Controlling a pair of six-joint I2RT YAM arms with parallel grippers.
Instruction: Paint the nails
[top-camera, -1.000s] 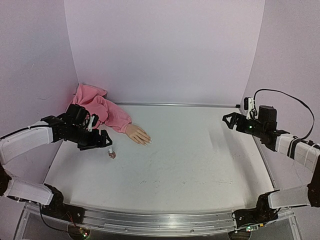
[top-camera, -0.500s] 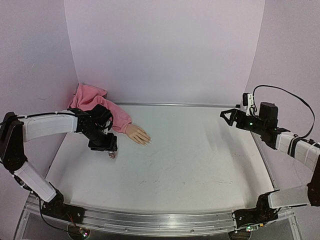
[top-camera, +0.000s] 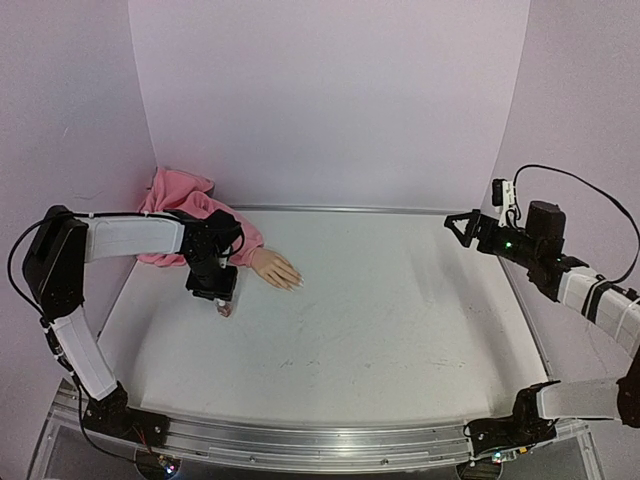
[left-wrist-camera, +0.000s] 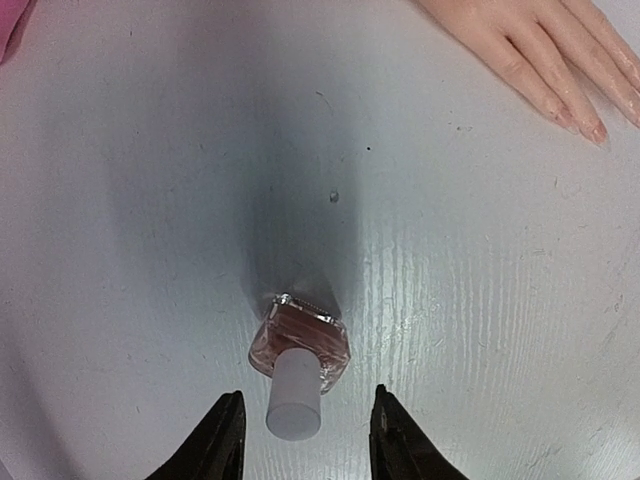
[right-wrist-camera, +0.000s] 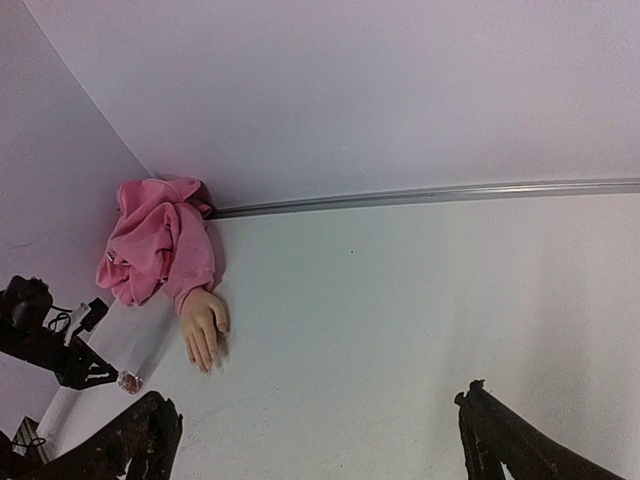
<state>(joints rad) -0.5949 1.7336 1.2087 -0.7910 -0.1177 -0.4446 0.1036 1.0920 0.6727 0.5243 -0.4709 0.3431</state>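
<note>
A small flesh-coloured mannequin hand (top-camera: 275, 268) lies palm down at the table's back left, and its pale nails (left-wrist-camera: 598, 133) point toward the centre. The pink sleeve (top-camera: 190, 210) is bunched in the corner behind it. A pinkish polish bottle (left-wrist-camera: 300, 345) with a white cap (left-wrist-camera: 293, 405) stands just in front of the hand. My left gripper (left-wrist-camera: 305, 445) hangs right over the bottle (top-camera: 224, 309). It is open, with the cap between the fingers and a gap on each side. My right gripper (top-camera: 458, 228) is open and empty, high at the far right.
Lilac walls close the table (top-camera: 400, 320) on the left, back and right, and a metal strip (right-wrist-camera: 450, 193) runs along the foot of the back wall. A metal rail (top-camera: 320, 440) borders the near edge between the arm bases.
My left arm has swung right and come down over the bottle, and its jaws have narrowed around the cap. My right arm has drifted slightly right, still open.
</note>
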